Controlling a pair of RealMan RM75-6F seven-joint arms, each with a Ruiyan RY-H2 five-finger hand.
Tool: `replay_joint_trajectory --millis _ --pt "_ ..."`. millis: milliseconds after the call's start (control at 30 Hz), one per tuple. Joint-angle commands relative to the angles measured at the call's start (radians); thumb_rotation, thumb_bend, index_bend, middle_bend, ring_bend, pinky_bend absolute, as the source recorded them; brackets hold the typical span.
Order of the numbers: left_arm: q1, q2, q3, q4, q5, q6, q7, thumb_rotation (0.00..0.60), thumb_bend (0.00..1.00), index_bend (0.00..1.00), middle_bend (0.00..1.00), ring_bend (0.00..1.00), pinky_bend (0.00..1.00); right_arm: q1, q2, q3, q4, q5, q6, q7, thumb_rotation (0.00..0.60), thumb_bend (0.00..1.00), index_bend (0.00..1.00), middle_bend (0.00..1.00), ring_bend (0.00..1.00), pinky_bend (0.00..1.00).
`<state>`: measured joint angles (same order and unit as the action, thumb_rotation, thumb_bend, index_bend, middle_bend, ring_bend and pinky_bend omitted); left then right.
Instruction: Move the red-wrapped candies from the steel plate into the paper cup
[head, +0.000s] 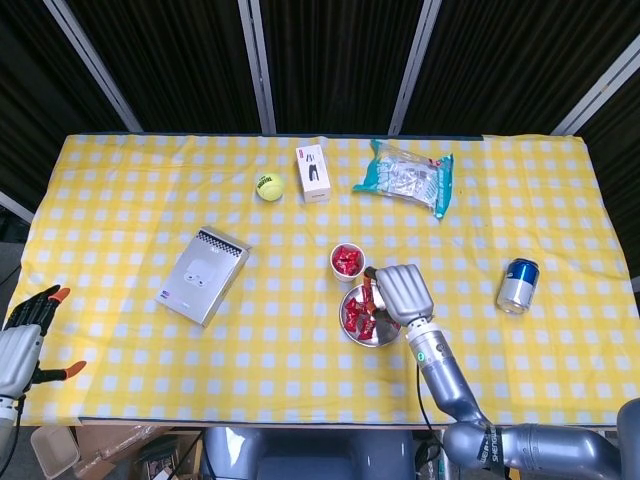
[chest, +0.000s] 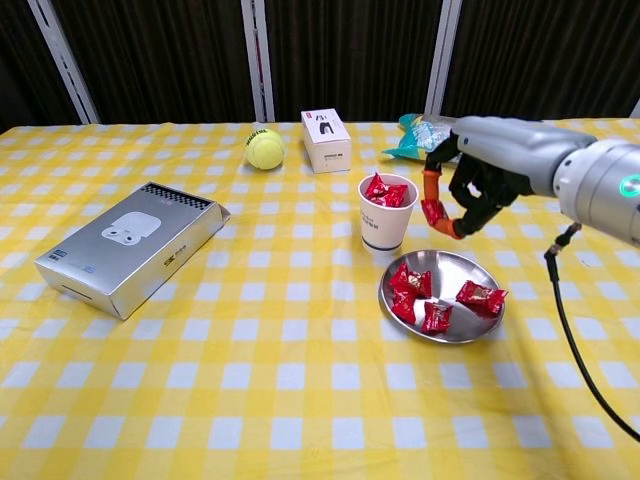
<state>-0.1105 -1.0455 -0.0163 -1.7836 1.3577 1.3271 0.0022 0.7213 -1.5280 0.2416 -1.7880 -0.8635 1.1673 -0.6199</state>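
Right hand (chest: 478, 180) fingers (chest: 430, 195) pinching red candy (chest: 435, 213), beside paper cup (chest: 385, 222)

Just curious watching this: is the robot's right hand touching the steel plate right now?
Apart. The chest view shows the right hand raised above the steel plate, with tablecloth visible between them.

No text, brand or number can be read with certainty in either view. Print is seen on the white box (chest: 326, 139) beyond the right hand's fingers (chest: 434, 212), but it is too small to be made out. A small coloured mark is carried on the grey box (chest: 130, 247), well to the left of those fingers, and is likewise illegible. Lettering on the snack bag (head: 405, 177) and the blue can (head: 518, 284) is blurred.
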Motion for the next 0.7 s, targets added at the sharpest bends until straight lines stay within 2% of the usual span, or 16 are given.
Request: replay_joint_trajectory --millis 33,300,467,633,700 --pt "-0.001 -0.002 -0.001 0.0 -0.001 0.001 0.004 0.6 0.01 0.0 0.0 0.0 0.0 0.033 0.011 0.047 0.005 0.026 -0.017 0.005 0.6 0.49 0.59 0.82 0.92 1.0" --pt "-0.005 -0.006 -0.007 -0.001 -0.016 -0.006 0.011 0.6 0.01 0.0 0.0 0.0 0.0 0.109 -0.035 0.1 0.101 0.089 -0.067 -0.003 0.6 0.49 0.59 0.82 0.92 1.0" --pt "-0.007 -0.006 -0.01 -0.002 -0.023 -0.008 0.014 0.6 0.01 0.0 0.0 0.0 0.0 0.155 -0.096 0.116 0.209 0.134 -0.092 -0.001 0.6 0.49 0.58 0.82 0.92 1.0" --pt "-0.008 -0.003 -0.01 -0.003 -0.026 -0.012 0.01 0.6 0.0 0.0 0.0 0.0 0.0 0.174 -0.133 0.113 0.29 0.148 -0.105 0.007 0.6 0.49 0.53 0.82 0.92 1.0" --pt "-0.008 -0.002 -0.009 -0.003 -0.026 -0.013 0.009 0.6 0.01 0.0 0.0 0.0 0.0 0.178 -0.141 0.109 0.316 0.148 -0.105 0.007 0.6 0.5 0.48 0.82 0.92 1.0"
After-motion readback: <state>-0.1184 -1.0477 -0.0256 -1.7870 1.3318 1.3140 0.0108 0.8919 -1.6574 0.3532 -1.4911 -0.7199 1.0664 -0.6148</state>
